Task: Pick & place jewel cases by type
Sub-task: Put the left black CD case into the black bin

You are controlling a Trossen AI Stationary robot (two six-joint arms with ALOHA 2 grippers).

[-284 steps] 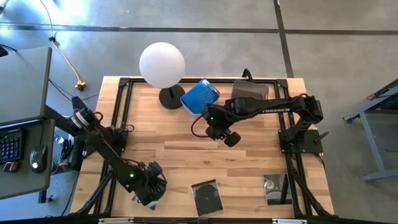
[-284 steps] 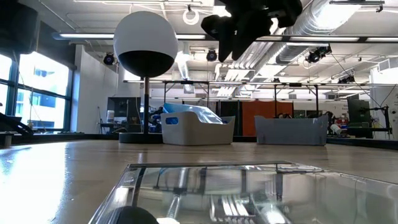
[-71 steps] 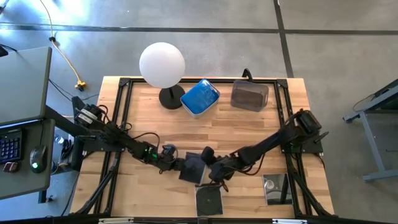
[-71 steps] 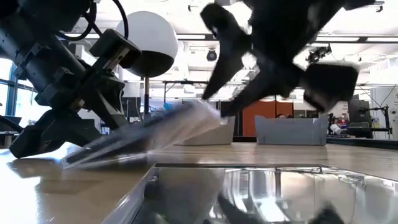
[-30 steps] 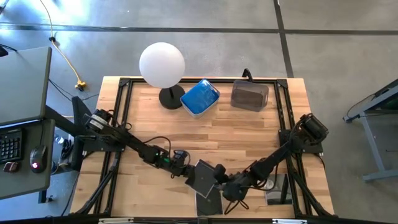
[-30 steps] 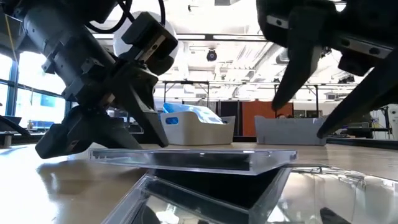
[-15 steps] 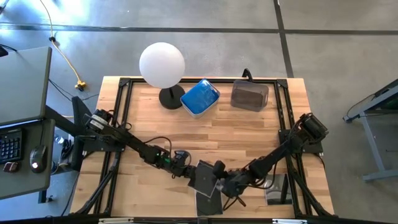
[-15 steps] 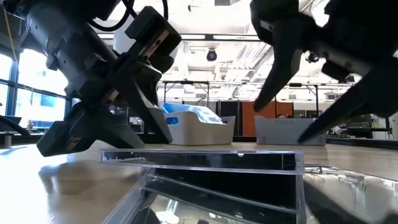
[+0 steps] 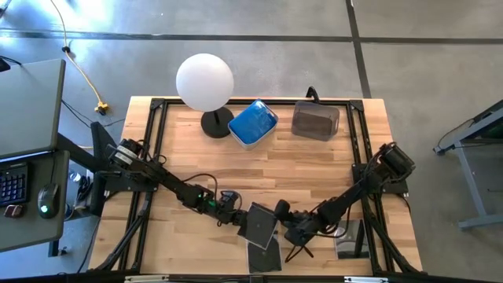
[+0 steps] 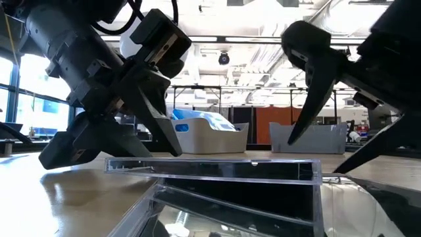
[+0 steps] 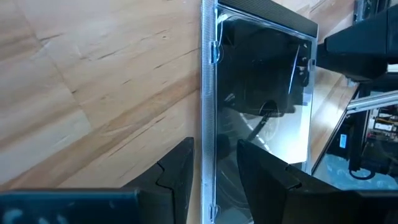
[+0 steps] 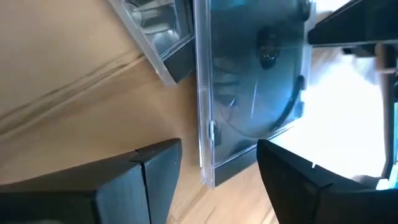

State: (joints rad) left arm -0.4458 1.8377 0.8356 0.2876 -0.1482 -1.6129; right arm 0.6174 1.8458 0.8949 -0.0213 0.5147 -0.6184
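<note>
Overhead, the left gripper [image 9: 236, 219] is part open at the edge of a clear jewel case [image 9: 258, 224]; low down, the right gripper [image 10: 329, 155] gapes beside it.

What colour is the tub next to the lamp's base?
The tub looks light grey, filled with blue cases; best seen in the low view.

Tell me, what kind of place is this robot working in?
Probably a robot lab or workshop. The wooden table stands on a bare concrete floor, a desk with a keyboard sits beside it, and the low view shows big ceiling ducts and rows of workbenches behind.
</note>
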